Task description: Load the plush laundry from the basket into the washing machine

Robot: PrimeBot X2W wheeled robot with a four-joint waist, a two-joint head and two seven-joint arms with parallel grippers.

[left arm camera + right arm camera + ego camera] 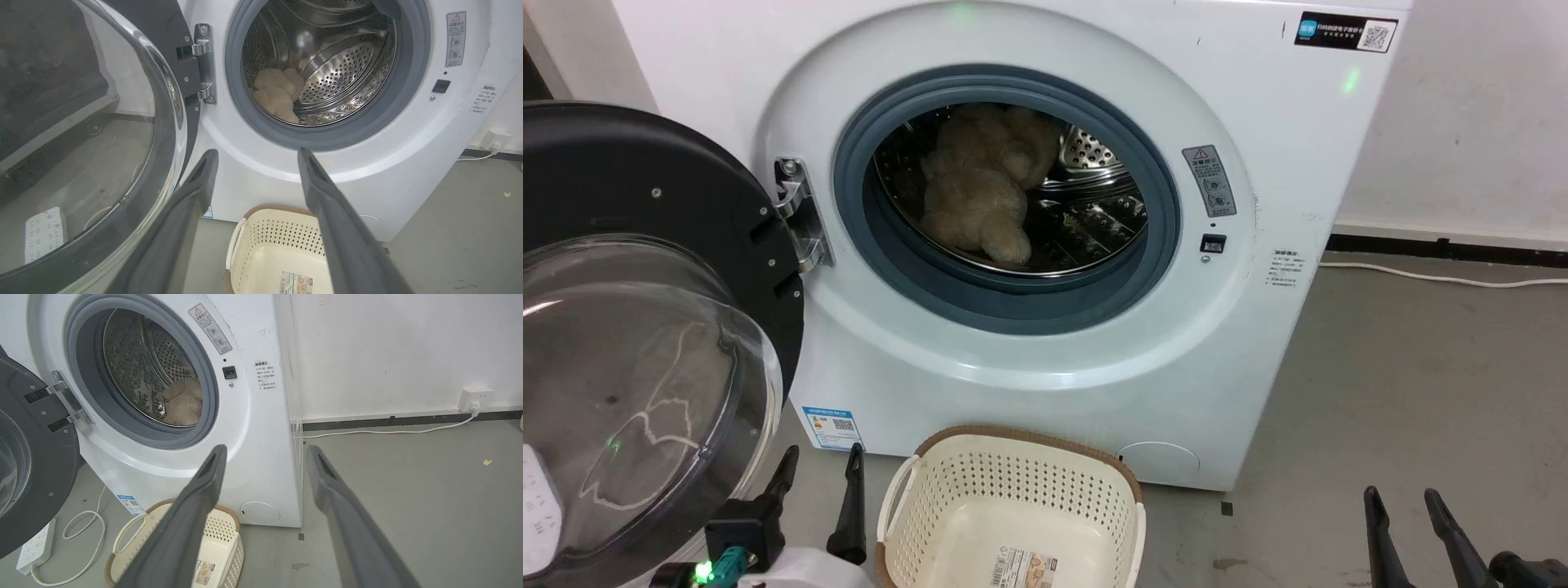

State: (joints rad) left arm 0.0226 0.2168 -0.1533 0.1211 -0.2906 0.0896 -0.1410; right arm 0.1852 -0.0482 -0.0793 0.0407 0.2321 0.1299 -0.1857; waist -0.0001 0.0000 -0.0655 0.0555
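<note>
Looking done — plush laundry [980,192] sits in washing machine [1029,392], basket [1013,474] bare, left gripper [823,449] and right gripper [1403,492] spread, empty — door [645,188] next, I guess.

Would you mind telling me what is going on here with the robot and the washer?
The plush laundry lies inside the washing machine, and the door hangs open on the left. The basket sits on the floor in front, its bottom bare. The left gripper and right gripper are open and hold nothing, low on either side of the basket. The loading looks done.
</note>
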